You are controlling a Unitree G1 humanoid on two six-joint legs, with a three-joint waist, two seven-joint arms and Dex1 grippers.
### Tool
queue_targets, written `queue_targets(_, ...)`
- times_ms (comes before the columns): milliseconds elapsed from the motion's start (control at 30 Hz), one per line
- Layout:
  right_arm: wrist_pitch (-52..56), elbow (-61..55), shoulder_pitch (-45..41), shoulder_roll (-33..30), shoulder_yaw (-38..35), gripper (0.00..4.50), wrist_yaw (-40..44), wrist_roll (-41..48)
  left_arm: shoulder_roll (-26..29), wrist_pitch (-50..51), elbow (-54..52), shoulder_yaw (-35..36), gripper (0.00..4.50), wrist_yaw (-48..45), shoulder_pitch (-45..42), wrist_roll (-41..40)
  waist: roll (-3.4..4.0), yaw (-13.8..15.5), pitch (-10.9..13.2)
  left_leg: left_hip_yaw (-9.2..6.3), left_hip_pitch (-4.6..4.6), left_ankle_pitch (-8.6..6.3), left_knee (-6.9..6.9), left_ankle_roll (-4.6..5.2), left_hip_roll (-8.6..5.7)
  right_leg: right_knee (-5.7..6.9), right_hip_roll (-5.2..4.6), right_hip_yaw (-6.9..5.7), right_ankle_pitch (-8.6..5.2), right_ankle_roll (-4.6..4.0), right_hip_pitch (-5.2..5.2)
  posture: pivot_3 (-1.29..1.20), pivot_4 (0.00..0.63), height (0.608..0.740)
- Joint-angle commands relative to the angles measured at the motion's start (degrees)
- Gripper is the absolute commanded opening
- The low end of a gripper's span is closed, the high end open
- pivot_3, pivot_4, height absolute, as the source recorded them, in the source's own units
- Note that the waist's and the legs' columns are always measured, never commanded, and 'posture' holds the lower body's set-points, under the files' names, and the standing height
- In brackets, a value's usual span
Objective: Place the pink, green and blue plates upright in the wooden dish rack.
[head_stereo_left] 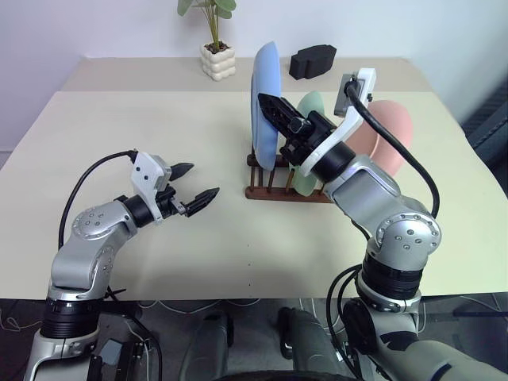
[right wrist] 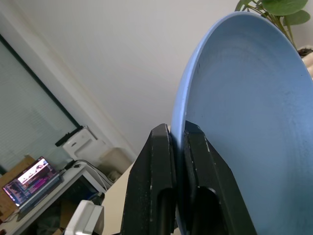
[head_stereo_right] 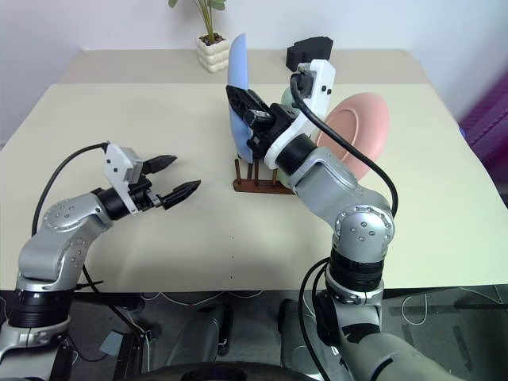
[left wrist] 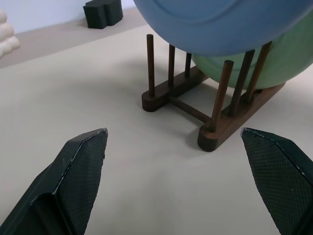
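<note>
Right gripper (head_stereo_left: 268, 104): jaws clamped on the rim of the blue plate (head_stereo_left: 265, 103), one finger on each face, as the right wrist view shows (right wrist: 230, 127). The gripper reaches in from the right, angled up and leftward over the rack.

Blue plate: upright, on edge, over the leftmost part of the rack (head_stereo_left: 274, 190), lower edge at about the height of the peg tops.

Green plate (head_stereo_left: 311, 105): upright in the rack just right of the blue plate, largely hidden behind the right gripper; its lower edge sits between pegs in the left wrist view (left wrist: 274, 63).

Pink plate (head_stereo_right: 359, 131): at the right end of the rack, leaning away to the right, partly behind the right arm.

Rack: dark wood, two rails with pegs, standing on the table (head_stereo_left: 119, 127) near its middle.

Left gripper (head_stereo_left: 198, 186): jaws spread wide, holding nothing, level above the table, pointing right toward the rack and well apart from it.

Further back: potted plant (head_stereo_left: 216, 48) in a white pot; black block (head_stereo_left: 312, 60) to its right.
</note>
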Motion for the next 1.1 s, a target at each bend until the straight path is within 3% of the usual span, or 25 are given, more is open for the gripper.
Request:
queue_targets(33, -1.0, -1.1, 0.5, 0.0, 0.0, 0.0, -1.2, 1.8, 0.4, -0.9, -2.2, -0.2, 4.48, -0.2, -0.3, -0.3, 0.0, 0.0, 0.0, 0.0, 0.0, 0.0, 0.0, 0.0, 0.0, 0.0, 0.0, 0.0, 0.0, 0.0, 0.0, 0.0, 0.15, 0.74)
queue_targets(567, -1.5, 1.8, 1.9, 0.0, -0.4, 0.0, -6.1, 6.1, 0.5, -0.6, -2.7, -0.5, 4.48, -0.9, 0.2, -0.4, 0.01, 0.0, 0.0, 0.0, 0.0, 0.0, -0.04, 0.0, 0.01, -0.05, 0.0, 0.0, -0.02, -0.03, 0.0, 0.0, 0.15, 0.74)
queue_targets(667, -1.6, 2.1, 2.2, -0.2, -0.3, 1.02, -6.6, 6.5, 0.6, -0.6, -2.9, -0.7, 4.5, -1.0, 0.5, -0.4, 0.01, 0.0, 0.0, 0.0, 0.0, 0.0, -0.05, 0.0, 0.01, -0.06, 0.0, 0.0, -0.02, -0.03, 0.0, 0.0, 0.15, 0.74)
queue_targets(900, -1.9, 2.0, 2.1, -0.7, 0.0, 4.46, -6.7, 6.9, 0.7, -0.7, -3.0, -0.9, 4.5, -1.0, 0.6, -0.5, 0.01, 0.0, 0.0, 0.0, 0.0, 0.0, -0.07, 0.01, 0.02, -0.07, 0.0, 0.0, -0.04, -0.06, 0.0, 0.0, 0.15, 0.74)
queue_targets(1100, -2.1, 1.4, 1.3, -2.1, 0.6, 4.46, -5.0, 5.2, 0.6, -0.7, -3.0, -1.1, 4.5, -0.9, 0.6, -0.5, 0.01, 0.0, 0.0, 0.01, 0.0, 0.0, -0.09, 0.01, 0.01, -0.1, 0.0, 0.0, -0.05, -0.08, 0.0, 0.0, 0.15, 0.74)
